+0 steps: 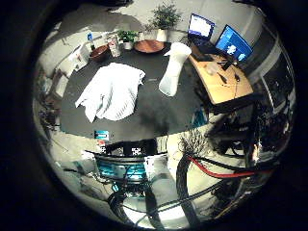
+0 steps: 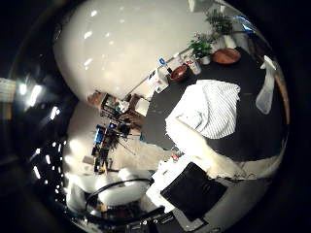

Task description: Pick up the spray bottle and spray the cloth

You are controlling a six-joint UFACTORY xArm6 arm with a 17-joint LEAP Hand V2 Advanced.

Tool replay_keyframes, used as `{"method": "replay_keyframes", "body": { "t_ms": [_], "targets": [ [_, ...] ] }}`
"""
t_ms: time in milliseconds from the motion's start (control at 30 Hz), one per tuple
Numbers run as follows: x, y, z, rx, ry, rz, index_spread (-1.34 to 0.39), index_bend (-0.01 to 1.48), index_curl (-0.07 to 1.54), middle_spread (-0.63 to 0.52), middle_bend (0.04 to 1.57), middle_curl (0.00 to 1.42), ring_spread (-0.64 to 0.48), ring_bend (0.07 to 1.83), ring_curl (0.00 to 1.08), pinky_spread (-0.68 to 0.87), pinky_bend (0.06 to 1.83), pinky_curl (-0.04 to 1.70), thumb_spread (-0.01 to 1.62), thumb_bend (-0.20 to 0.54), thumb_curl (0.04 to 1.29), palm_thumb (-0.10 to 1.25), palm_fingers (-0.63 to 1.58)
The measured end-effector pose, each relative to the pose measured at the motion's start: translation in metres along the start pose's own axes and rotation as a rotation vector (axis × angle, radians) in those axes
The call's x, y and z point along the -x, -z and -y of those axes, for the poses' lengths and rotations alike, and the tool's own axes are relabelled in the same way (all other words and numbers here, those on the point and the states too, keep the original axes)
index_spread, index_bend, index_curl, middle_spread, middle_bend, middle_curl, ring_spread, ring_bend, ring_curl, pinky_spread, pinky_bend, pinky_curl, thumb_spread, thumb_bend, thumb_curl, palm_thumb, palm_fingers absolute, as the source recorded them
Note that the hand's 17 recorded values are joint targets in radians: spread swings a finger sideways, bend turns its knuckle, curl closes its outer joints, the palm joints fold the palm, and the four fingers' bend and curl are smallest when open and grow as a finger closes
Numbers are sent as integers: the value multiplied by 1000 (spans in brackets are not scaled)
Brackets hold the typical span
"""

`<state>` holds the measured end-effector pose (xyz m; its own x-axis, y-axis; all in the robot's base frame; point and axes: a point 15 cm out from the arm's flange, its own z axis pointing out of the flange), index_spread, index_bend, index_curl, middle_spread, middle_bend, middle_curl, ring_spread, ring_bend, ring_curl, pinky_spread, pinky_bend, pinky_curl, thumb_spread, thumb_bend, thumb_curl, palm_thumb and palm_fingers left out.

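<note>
You see the spray bottle [image 1: 174, 69] standing upright on the dark rectangular table [image 1: 154, 113], well apart from the hand [image 2: 194, 187], which hangs off the table's near edge. From the bottle, the white cloth [image 1: 111, 91] lies crumpled at about 9 o'clock, close beside but not touching. You cannot tell whether the fingers are released or clenched.

Colours on and around the dark table [image 1: 159, 115]

White cloth [image 1: 111, 92] w/ faint grey stripes, mid-table. Translucent white spray bottle [image 1: 174, 68] just beside cloth. Reddish-brown bowl [image 1: 99, 52] and brown wooden plate [image 1: 148, 46] at far edge; green potted plants [image 1: 165, 19] in white pots there too. Light wood desk [image 1: 225, 82] beside table, blue-lit screens [image 1: 233, 44]. White-and-black hand [image 2: 194, 165] parts near table edge.
</note>
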<state>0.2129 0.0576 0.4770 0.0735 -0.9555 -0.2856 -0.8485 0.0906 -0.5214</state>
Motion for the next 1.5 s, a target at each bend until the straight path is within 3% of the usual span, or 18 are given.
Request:
{"method": "replay_keyframes", "body": {
  "t_ms": [567, 867, 1033, 1500],
  "targets": [
    [-98, 21, 9, -81, -104, -287, -200, 176, 315, 115, 299, 335, 251, 720, 102, 595, 1226, -2, 1043, -26, 429, 564, 353],
    [-156, 0, 12, -144, -234, -365, -201, 177, 315, 114, 295, 330, 253, 699, 99, 594, 1233, -2, 1040, -26, 422, 546, 345],
    [-179, -35, 14, -186, -302, -312, -201, 176, 315, 113, 288, 327, 263, 691, 99, 594, 1240, -3, 1042, -29, 419, 532, 348],
    [-231, -119, 26, -102, -429, -82, -163, 175, 315, 154, 256, 324, 274, 667, 109, 592, 1285, -1, 1043, -28, 399, 465, 323]
  ]
}}
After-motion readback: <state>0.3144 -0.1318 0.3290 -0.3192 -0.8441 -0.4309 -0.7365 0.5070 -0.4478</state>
